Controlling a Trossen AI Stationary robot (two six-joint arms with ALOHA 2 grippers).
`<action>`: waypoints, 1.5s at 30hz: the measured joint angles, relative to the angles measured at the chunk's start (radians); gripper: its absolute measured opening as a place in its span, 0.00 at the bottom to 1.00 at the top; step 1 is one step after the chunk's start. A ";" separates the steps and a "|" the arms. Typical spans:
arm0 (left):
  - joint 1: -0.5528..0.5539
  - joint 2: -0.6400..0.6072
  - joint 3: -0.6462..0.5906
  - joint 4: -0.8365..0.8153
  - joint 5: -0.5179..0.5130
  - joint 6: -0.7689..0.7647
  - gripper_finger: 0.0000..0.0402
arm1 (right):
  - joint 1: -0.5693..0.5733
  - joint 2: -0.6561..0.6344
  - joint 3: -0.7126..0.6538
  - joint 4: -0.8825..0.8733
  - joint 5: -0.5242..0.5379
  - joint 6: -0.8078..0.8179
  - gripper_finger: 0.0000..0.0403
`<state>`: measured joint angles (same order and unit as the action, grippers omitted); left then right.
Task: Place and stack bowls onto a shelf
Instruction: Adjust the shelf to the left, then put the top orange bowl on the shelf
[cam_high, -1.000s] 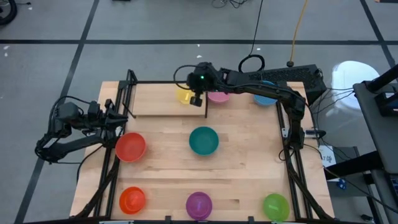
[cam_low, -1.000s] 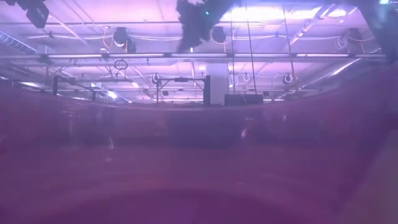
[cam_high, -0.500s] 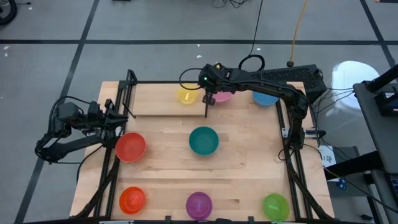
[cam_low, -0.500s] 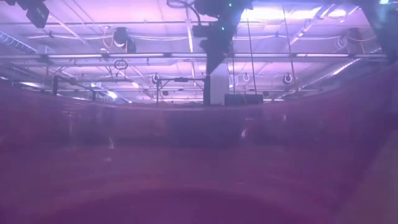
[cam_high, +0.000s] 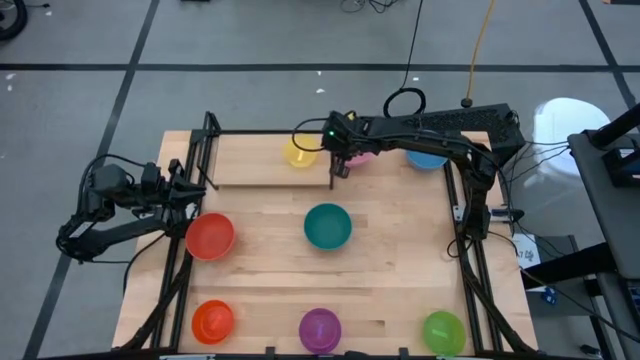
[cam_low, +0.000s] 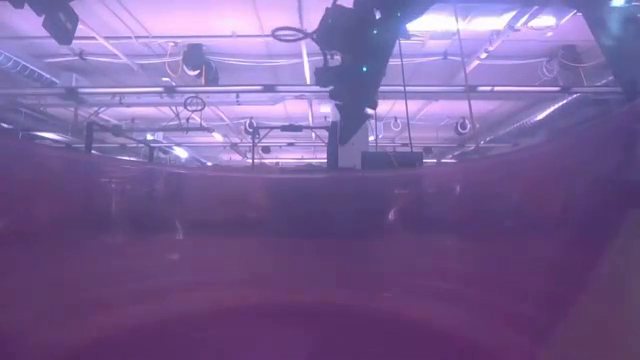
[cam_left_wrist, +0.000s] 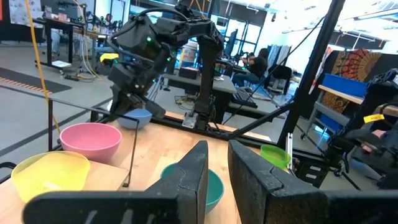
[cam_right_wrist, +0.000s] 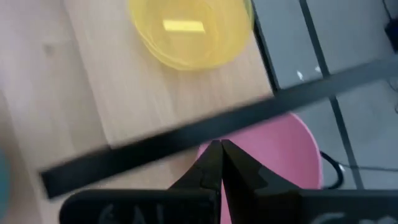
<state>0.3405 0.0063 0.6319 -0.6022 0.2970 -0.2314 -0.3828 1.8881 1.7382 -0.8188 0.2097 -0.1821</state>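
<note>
Light-wood desk on grey floor, lab behind. Shelf at far edge holds yellow bowl; pink bowl on desk beside it, divider between. Right hand closed, empty, above divider. Left hand slightly open at left edge.

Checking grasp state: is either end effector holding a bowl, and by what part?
Nothing is held. The right end effector is shut and empty above the pink bowl; the left end effector holds nothing off the table's left edge.

Yellow bowl on shelf, pink bowl on table beside it, upright
</note>
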 joint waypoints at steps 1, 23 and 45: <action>0.000 0.000 0.000 0.000 0.000 0.000 0.17 | 0.000 0.000 0.000 0.012 -0.006 -0.001 0.00; 0.000 0.000 0.000 0.041 0.000 -0.046 0.17 | -0.001 -0.090 -0.002 0.104 -0.132 -0.105 0.00; -0.001 0.110 0.000 0.093 0.078 -0.107 0.06 | 0.075 -0.642 -0.120 0.000 -0.023 0.010 0.00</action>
<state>0.3397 0.1166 0.6319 -0.5088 0.3747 -0.3379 -0.3082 1.2466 1.6184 -0.8189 0.1864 -0.1726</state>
